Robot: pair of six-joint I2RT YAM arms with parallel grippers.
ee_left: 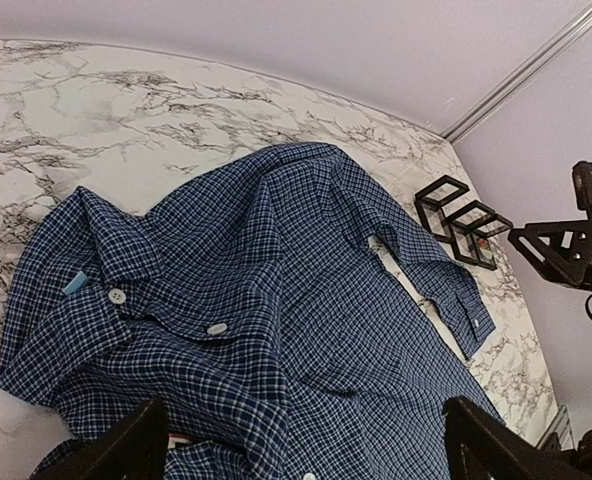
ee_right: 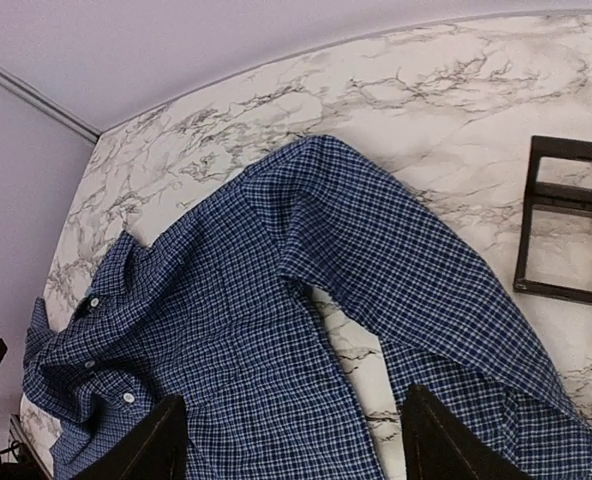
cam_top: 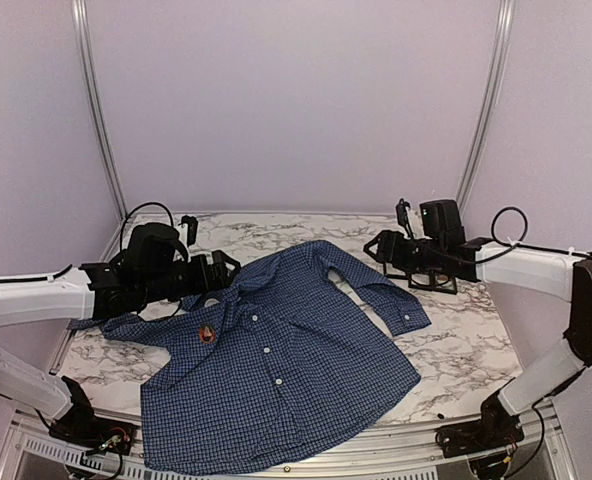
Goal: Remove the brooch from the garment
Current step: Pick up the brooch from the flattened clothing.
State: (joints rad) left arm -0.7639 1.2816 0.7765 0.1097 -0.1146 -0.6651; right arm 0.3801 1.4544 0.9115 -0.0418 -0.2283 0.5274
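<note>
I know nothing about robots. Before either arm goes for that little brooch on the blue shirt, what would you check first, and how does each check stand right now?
1. Brooch in sight: ok. The brooch shows on the front of the garment in the top view.
2. Left gripper open and empty: ok.
3. Right gripper open and empty: ok.
4. Brooch's clasp undone: cannot tell, too small.
5. Cloth flat around the brooch: cannot tell.
6. Black frames off the garment: ok. They stand on the table beside the sleeve.
</note>
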